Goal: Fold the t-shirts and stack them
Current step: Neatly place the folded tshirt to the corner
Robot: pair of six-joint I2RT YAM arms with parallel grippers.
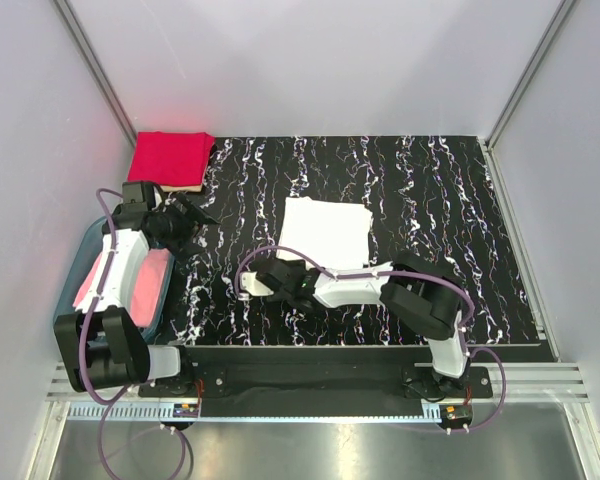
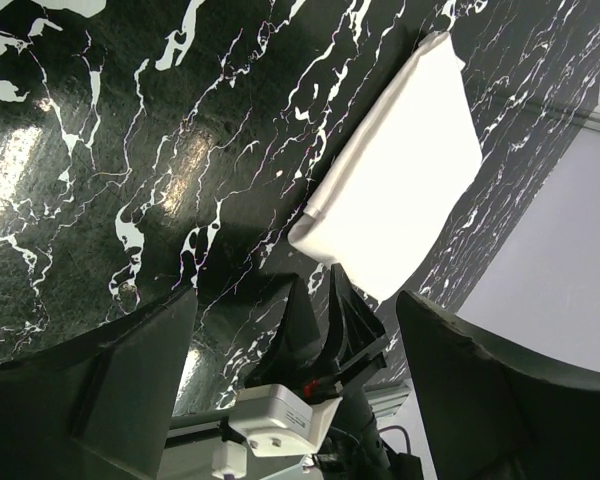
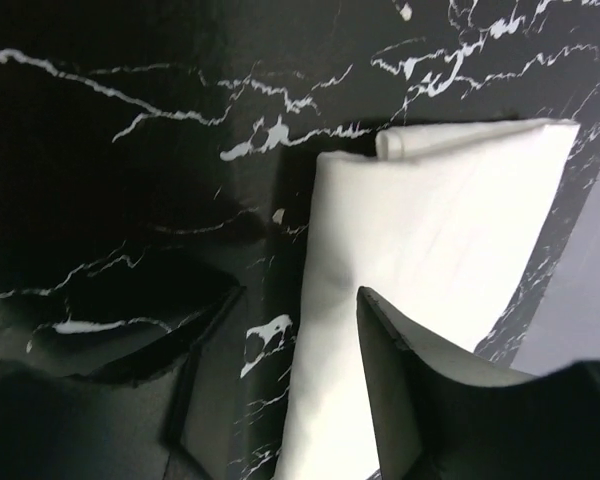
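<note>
A folded white t-shirt (image 1: pixel 325 232) lies in the middle of the black streaked mat (image 1: pixel 430 200). A folded bright red t-shirt (image 1: pixel 170 158) rests at the mat's far left corner. A pink t-shirt (image 1: pixel 130 285) lies loose in the teal tub (image 1: pixel 68 290). My right gripper (image 1: pixel 285 272) hovers at the white t-shirt's near left corner; in its wrist view it (image 3: pixel 300 292) is open, with the white t-shirt's (image 3: pixel 430 220) edge below the gap. My left gripper (image 1: pixel 192 218) is open and empty beside the tub, facing the white t-shirt (image 2: pixel 400 190).
The tub stands on the mat's near left corner, under my left arm. Pale walls enclose the table on three sides. My right gripper's black fingers (image 2: pixel 325 320) show in the left wrist view, between my left gripper's (image 2: pixel 295 298) own fingers.
</note>
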